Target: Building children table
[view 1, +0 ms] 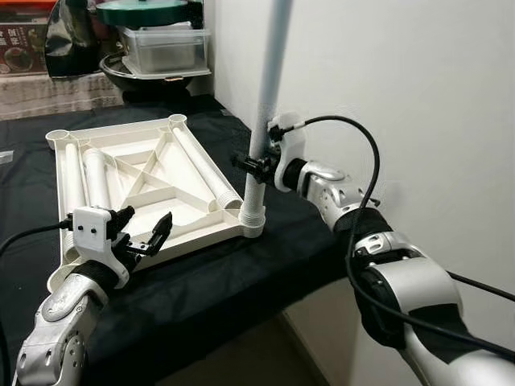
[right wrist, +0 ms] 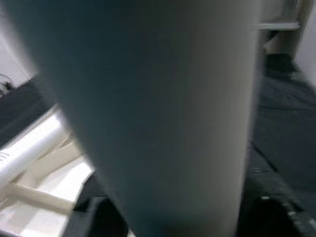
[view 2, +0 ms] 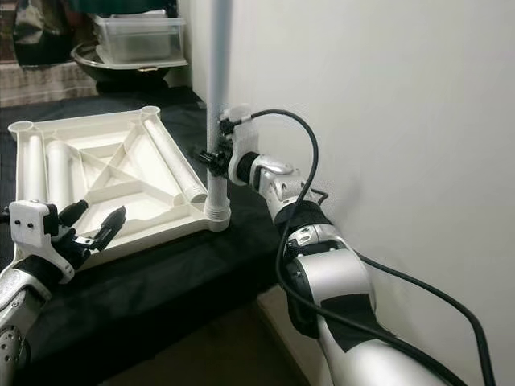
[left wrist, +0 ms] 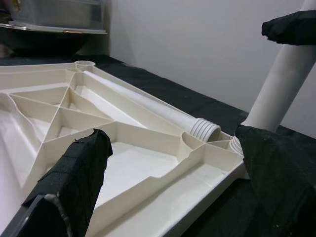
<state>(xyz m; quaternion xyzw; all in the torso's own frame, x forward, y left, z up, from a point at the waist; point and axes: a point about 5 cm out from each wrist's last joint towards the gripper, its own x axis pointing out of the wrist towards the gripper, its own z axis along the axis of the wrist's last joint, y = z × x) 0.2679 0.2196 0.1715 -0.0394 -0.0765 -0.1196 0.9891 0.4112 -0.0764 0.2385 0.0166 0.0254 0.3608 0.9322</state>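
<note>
A white children's tabletop [view 1: 193, 232] lies upside down on the black-clothed table. One white leg [view 1: 269, 72] stands upright in its near right corner socket [view 1: 253, 219]. My right gripper [view 1: 256, 165] is shut on this leg a little above the socket; in the right wrist view the leg [right wrist: 163, 98] is close and blurred. Loose legs lie in the tabletop: two along the left [view 1: 95, 177] and one along the right [view 1: 201, 165], its threaded end [left wrist: 205, 129] toward the socket. My left gripper [view 1: 145, 229] hovers open and empty over the tabletop's near left edge.
At the back stand a clear plastic box [view 1: 165, 48], a dark bowl [view 1: 153, 79] and a green lid [view 1: 149, 12]. A white wall [view 1: 418, 80] runs close along the right. The black cloth [view 1: 225, 281] drops off at the near table edge.
</note>
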